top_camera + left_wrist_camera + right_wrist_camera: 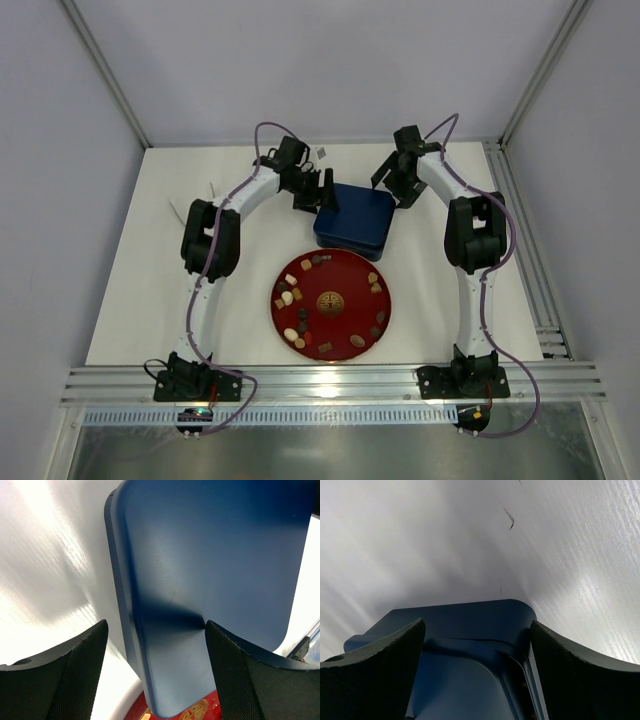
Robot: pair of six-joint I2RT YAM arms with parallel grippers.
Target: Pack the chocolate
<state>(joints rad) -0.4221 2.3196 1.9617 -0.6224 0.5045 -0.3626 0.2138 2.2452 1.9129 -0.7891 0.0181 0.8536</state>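
From above, the chocolate (287, 297) lies in small dark brown, tan and cream pieces ringed round the edge of a round red plate (331, 281), which sits on the white table (140, 300) between the two arms. A gold emblem (331, 302) marks the plate's centre; it is too small to read. Just beyond the plate stands a dark blue square tin (355, 220), its lid plain and unmarked on top. The left gripper (322, 195) hangs at the tin's far left corner, and the right gripper (392, 188) is at its far right corner. Both sets of fingers look parted, though this view is too small to show it well.

In the left wrist view, the left gripper (155, 625) has its fingers spread wide and holds nothing. One finger is over the table (50, 555) and the other over the tin (210, 555). The tin's left edge runs up between them, and its smooth blue lid bears no lettering. A sliver of the plate (216, 707) and part of the emblem (192, 712) show below the tin.

In the right wrist view, the right gripper (476, 624) is also spread wide with nothing in it. A rounded corner of the tin (460, 615) lies between the fingers. Beyond it is the table (470, 530), which has a short dark scuff (510, 519).
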